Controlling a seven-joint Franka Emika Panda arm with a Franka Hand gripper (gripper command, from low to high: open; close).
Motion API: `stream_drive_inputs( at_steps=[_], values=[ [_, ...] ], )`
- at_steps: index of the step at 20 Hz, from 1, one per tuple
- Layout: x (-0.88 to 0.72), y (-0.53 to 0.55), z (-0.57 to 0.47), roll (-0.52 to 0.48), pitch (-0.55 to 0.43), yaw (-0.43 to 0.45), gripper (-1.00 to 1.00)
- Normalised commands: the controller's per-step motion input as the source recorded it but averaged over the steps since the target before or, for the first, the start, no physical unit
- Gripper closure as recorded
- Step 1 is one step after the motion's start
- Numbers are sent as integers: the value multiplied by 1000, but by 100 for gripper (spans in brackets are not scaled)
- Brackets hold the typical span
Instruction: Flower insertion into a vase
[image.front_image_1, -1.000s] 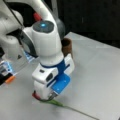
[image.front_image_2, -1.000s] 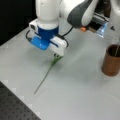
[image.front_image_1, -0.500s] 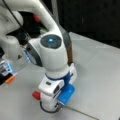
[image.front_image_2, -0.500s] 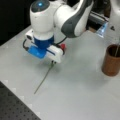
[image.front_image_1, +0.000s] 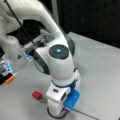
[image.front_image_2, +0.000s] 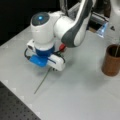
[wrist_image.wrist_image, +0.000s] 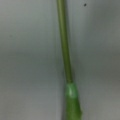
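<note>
The white and blue gripper (image.front_image_2: 51, 68) is low over the pale grey surface (image.front_image_2: 82, 95), right above the artificial flower with a red bud and thin green stem (image.front_image_1: 37, 95). The flower lies flat on the surface, so the arm has to come straight down from above to reach it. In a front view the stem (image.front_image_2: 42, 81) runs out from under the gripper toward the view's bottom left, and the red bud (image.front_image_2: 62, 46) peeps out behind the wrist. The wrist view shows only the green stem (wrist_image.wrist_image: 64, 50) and its thicker green collar (wrist_image.wrist_image: 73, 100) against the grey surface, very close to the camera, which suggests the gripper is lined up over the stem near the bud. Its fingers are hidden by the arm's body in both front views and fall outside the wrist view, so I cannot tell whether they have closed on the stem. The plain dark-brown cylindrical vase (image.front_image_2: 111, 60) stands upright well apart, at a front view's right edge, with one thin stalk seemingly already in it.
</note>
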Motion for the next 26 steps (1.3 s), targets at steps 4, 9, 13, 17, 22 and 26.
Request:
stream_drive_inputs(
  at_steps=[4, 9, 13, 17, 22, 26],
  values=[
    [187, -12, -126, -54, 16, 97, -100],
    [158, 18, -79, -58, 29, 74, -100],
    [145, 27, -83, -53, 32, 44, 100],
    [163, 5, -93, -31, 8, 32, 100],
    [145, -3, -54, -40, 17, 15, 100],
    [110, -30, -53, -38, 12, 8, 100]
  ],
)
